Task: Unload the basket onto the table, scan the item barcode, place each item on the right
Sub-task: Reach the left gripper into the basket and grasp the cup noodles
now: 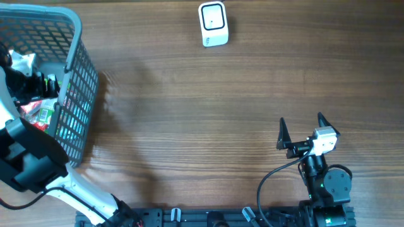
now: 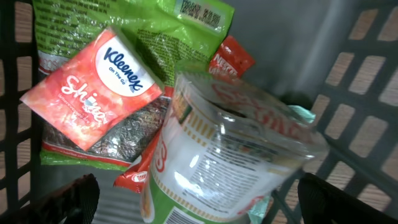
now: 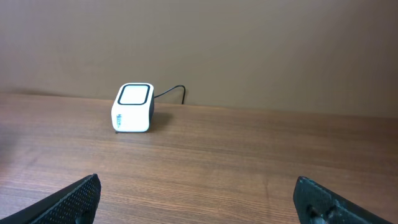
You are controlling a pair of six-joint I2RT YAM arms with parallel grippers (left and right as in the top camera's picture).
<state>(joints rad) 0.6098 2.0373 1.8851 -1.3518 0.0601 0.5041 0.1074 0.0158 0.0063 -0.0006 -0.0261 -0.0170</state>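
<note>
Cup noodles [image 2: 230, 155] lie tilted in the basket [image 1: 79, 75], beneath the wide, empty jaws of the left gripper [image 2: 211, 202]. Centre the jaws across the cup's body, clear of the Kleenex pack [image 2: 99, 87], before closing. Right gripper [image 1: 302, 129]: spread, empty, well apart from the barcode scanner [image 1: 213, 24].

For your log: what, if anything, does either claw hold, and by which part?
Nothing: left claw open above the cup noodles, right claw open over the table.
</note>
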